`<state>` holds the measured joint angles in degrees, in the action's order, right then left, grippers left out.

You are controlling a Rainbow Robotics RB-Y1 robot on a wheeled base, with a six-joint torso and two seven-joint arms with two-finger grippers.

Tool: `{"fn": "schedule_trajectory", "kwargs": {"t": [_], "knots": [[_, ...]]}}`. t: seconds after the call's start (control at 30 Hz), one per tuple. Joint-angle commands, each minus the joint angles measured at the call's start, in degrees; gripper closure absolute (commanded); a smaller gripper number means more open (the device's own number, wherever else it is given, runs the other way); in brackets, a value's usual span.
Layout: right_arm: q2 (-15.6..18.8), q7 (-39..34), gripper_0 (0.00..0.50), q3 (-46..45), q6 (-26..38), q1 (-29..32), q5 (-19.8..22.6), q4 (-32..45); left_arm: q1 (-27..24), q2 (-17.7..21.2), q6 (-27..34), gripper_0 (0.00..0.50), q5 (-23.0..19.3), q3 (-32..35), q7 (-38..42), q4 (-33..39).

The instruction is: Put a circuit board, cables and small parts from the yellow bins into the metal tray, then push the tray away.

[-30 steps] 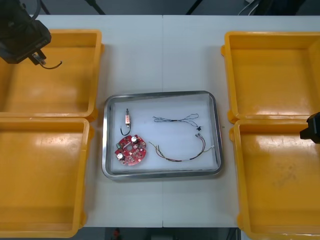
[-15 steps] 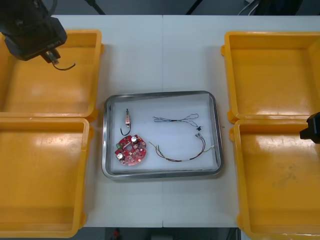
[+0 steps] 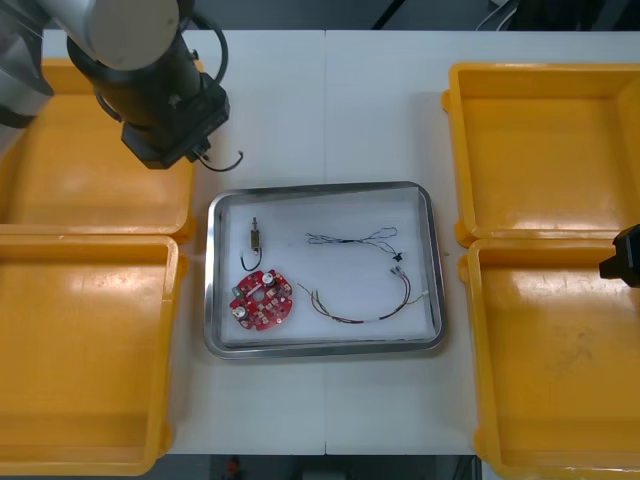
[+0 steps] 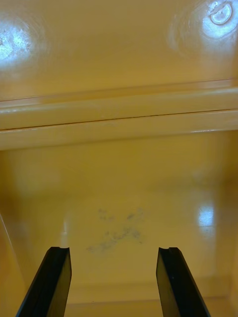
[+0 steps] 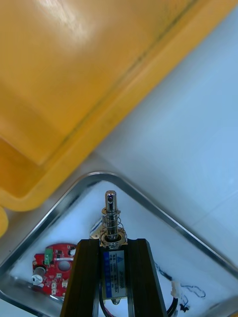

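Observation:
My left gripper (image 3: 203,152) hangs just beyond the metal tray's (image 3: 212,262) far left corner, shut on a small metal part (image 5: 112,229) whose black wire (image 3: 232,161) curls out to the right. In the left wrist view the part's pin sticks out past the fingers (image 5: 86,277) above the tray rim (image 5: 163,216). Inside the tray lie a round red circuit board (image 3: 262,300), another small metal part (image 3: 256,238), a blue and white cable (image 3: 350,238) and a red and yellow cable (image 3: 372,308). My right gripper (image 4: 113,252) is open over the near right yellow bin (image 3: 560,360).
Two yellow bins (image 3: 90,150) stand at the left of the table and two at the right (image 3: 545,140). The left arm's bulky wrist covers the far left bin's right wall. Bare white table lies beyond the tray and in front of it.
My left gripper has carried the small metal part right and toward the tray, from over the far left bin to just past the tray's far left corner. The right arm stayed still.

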<state>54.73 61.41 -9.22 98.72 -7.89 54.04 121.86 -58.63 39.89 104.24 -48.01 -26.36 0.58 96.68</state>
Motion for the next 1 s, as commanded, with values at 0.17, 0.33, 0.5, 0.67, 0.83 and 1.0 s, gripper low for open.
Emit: {"fn": "schedule_trajectory", "kwargs": {"t": [0.17, 0.33, 0.5, 0.67, 0.83, 1.0], "knots": [[-0.4, 2.7, 0.0, -1.6, -0.4, 0.6, 0.1, 1.5, 6.0, -7.4, 2.1, 0.5, 9.5, -2.8, -1.5, 6.7], [-0.4, 2.7, 0.0, -1.6, -0.4, 0.6, 0.1, 1.5, 9.5, -10.8, -0.5, 0.5, 17.7, -7.4, -2.2, 7.7], [-0.4, 2.7, 0.0, -1.6, -0.4, 0.6, 0.1, 1.5, 10.7, -12.5, -2.1, 0.5, 22.0, -10.6, -2.3, 7.6], [-0.4, 2.7, 0.0, -1.6, -0.4, 0.6, 0.1, 1.5, 10.8, -13.8, -4.0, 0.5, 22.0, -11.9, -2.0, 7.6], [-0.4, 2.7, 0.0, -1.6, -0.4, 0.6, 0.1, 1.5, 10.9, -14.5, -7.5, 0.5, 23.2, -14.3, -2.0, 6.7], [-0.4, 2.7, 0.0, -1.6, -0.4, 0.6, 0.1, 1.5, 11.1, -15.2, -10.4, 0.5, 25.1, -15.2, -2.3, 4.8]]}}
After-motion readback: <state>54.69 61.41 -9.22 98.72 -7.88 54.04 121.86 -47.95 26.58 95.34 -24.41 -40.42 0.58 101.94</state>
